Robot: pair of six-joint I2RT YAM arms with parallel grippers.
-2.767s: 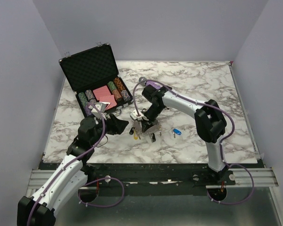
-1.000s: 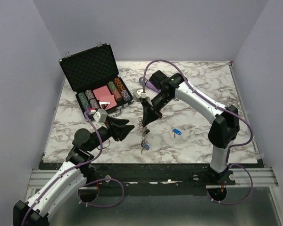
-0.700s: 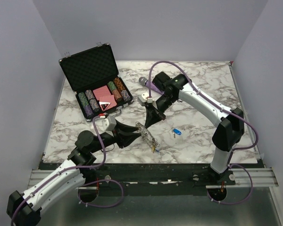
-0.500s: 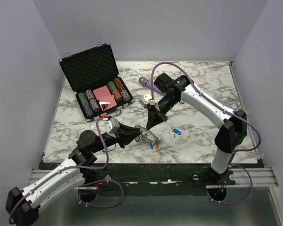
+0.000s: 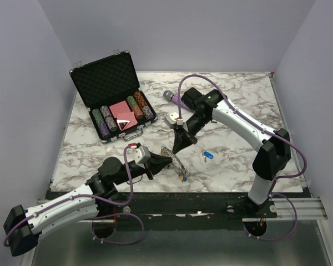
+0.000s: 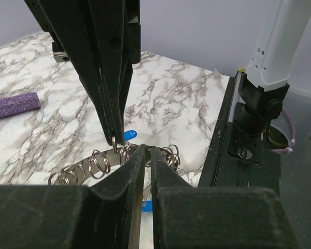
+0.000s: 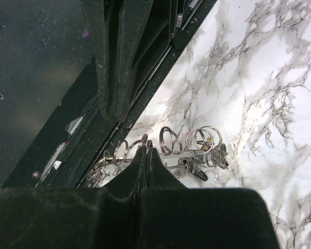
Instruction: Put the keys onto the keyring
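Note:
The keyring (image 5: pixel 178 162), a thin silvery band strung with small split rings, hangs well above the marble between my two grippers. My right gripper (image 5: pixel 173 151) points down and left and is shut on its upper part; in the right wrist view its tips (image 7: pixel 146 147) pinch the band among the loops (image 7: pixel 197 141). My left gripper (image 5: pixel 167 160) reaches in from the left, its fingers (image 6: pixel 136 161) closed to a narrow slit on the band (image 6: pixel 96 165). Keys with blue and yellow caps (image 5: pixel 182 177) dangle from the ring. One blue key (image 5: pixel 207 155) lies loose on the table to the right.
An open black case (image 5: pixel 114 100) with poker chips and cards stands at the back left. A purple microphone (image 5: pixel 175 98) lies behind the right arm. The table's black front rail (image 5: pixel 183 197) runs below the keyring.
My left arm has stretched forward and up to the keyring and its jaws have closed on the band. The right gripper lifted the ring off the table, and it now hangs, keys swinging below.

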